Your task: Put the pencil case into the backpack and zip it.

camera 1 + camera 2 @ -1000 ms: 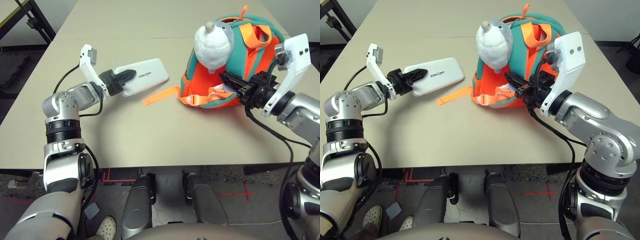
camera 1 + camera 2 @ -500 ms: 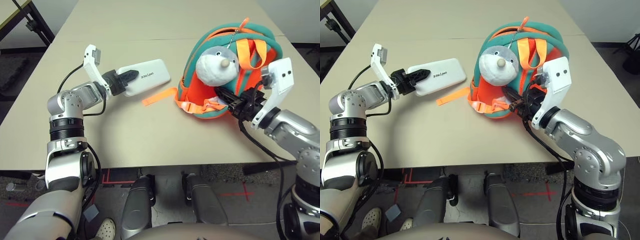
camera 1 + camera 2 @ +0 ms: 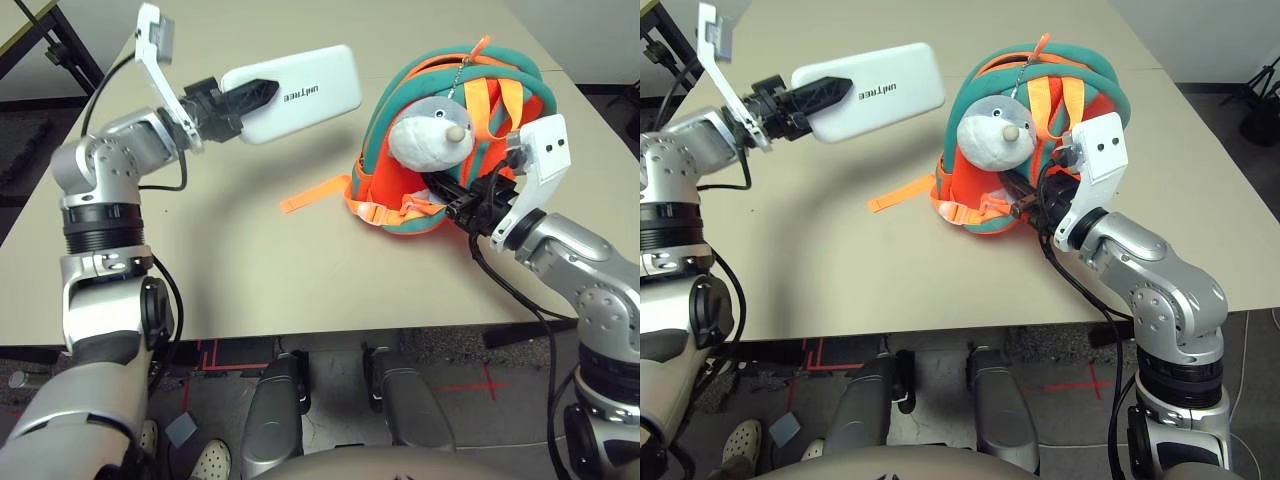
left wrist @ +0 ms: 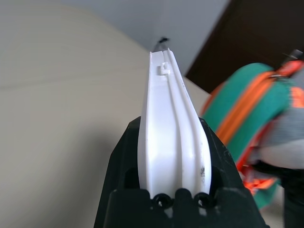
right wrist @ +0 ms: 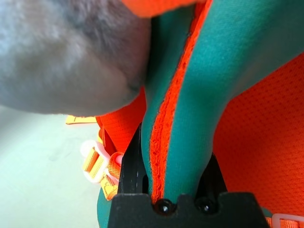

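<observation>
Right gripper (image 3: pixel 452 203), nearest the robot, is clamped on the teal-trimmed edge of the backpack (image 3: pixel 400 195), which rests on the table (image 3: pixel 260 270) with its grey-and-white plush charm (image 3: pixel 428 132) facing up. An orange strap (image 3: pixel 312 194) trails from the backpack across the tabletop toward the robot's left. Farther out on the left, the left gripper (image 3: pixel 250 98) pinches one end of the pencil case (image 3: pixel 305 90) between its black fingers (image 4: pixel 121 156), holding the white box in the air above the table, beside the backpack and apart from it.
</observation>
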Robot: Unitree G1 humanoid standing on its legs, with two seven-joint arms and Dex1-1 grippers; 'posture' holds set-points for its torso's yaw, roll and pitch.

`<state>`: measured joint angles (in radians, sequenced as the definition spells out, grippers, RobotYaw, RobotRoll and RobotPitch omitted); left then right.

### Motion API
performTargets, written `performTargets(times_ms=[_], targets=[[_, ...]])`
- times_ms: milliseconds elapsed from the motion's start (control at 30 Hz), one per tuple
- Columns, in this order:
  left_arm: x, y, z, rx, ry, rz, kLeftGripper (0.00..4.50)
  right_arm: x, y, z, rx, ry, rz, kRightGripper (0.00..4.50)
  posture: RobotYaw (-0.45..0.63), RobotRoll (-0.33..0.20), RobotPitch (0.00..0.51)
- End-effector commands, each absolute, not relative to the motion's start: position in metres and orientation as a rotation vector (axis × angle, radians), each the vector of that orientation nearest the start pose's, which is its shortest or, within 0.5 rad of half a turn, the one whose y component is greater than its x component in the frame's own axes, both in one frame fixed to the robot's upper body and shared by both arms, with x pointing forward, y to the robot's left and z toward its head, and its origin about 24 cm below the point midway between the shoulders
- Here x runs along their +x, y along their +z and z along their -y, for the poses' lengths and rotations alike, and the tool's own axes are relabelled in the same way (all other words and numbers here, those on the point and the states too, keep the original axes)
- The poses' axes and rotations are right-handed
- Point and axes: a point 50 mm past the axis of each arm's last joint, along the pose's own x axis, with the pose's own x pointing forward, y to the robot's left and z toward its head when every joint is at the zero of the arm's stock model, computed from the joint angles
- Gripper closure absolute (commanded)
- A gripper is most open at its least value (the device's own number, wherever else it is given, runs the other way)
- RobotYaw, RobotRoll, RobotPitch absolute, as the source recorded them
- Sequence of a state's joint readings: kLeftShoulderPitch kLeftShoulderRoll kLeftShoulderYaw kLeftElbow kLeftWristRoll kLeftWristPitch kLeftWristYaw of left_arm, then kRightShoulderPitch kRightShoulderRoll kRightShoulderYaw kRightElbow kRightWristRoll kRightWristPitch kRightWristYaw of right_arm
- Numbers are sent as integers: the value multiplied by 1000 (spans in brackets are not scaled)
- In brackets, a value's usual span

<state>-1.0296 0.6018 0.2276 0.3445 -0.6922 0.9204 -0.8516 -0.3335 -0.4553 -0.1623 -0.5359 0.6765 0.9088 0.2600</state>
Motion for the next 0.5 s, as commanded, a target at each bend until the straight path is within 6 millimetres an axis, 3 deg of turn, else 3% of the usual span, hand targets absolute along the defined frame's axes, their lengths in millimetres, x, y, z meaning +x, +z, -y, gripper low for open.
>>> performTargets(times_ms=[33,500], targets=[[337,307,-195,-224,-1057,71,3280,263,172,167,36,577,-116,4138,-167,0,174],[342,314,-186,-205,-1147,68,3280,265,163,167,29,580,-126,4138,-172,0,173]])
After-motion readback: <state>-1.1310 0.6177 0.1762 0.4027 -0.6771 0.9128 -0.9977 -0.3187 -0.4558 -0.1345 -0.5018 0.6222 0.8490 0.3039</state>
